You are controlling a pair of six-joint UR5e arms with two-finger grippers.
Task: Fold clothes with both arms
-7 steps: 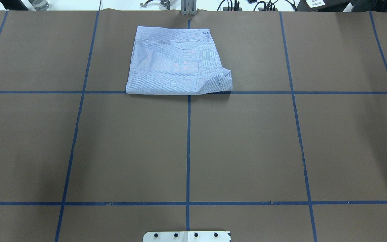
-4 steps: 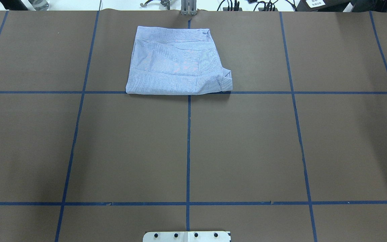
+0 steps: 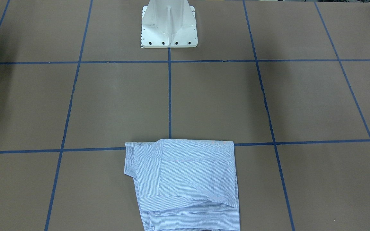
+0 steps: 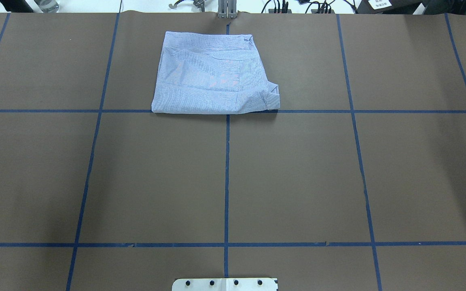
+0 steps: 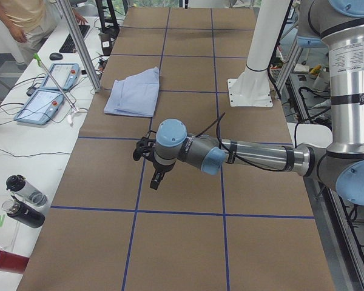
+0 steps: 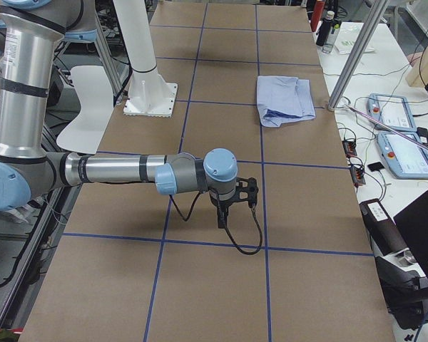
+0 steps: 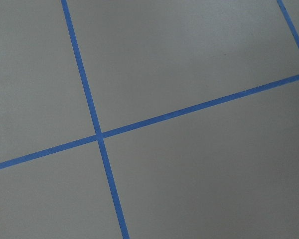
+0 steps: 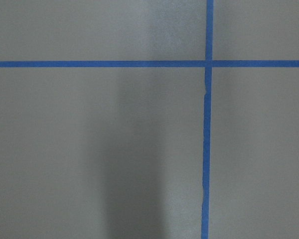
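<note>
The light-blue striped shirt (image 4: pixel 214 76) lies folded into a rough rectangle at the far middle of the brown table, its near edge on a blue tape line. It also shows in the front-facing view (image 3: pixel 185 183) and both side views (image 5: pixel 133 94) (image 6: pixel 284 100). Neither arm touches it. My left gripper (image 5: pixel 155 176) hangs over the table's left end and points down. My right gripper (image 6: pixel 225 214) hangs over the right end and points down. Both show only in the side views, and both are open. The wrist views show only table and tape.
The white pedestal base (image 3: pixel 169 29) stands at the robot's edge of the table. Blue tape lines (image 4: pixel 227 178) grid the brown table. Tablets (image 5: pixel 48 91), bottles (image 5: pixel 24 200) and a metal post (image 5: pixel 79 42) line the operators' side, where a person (image 5: pixel 24 18) stands.
</note>
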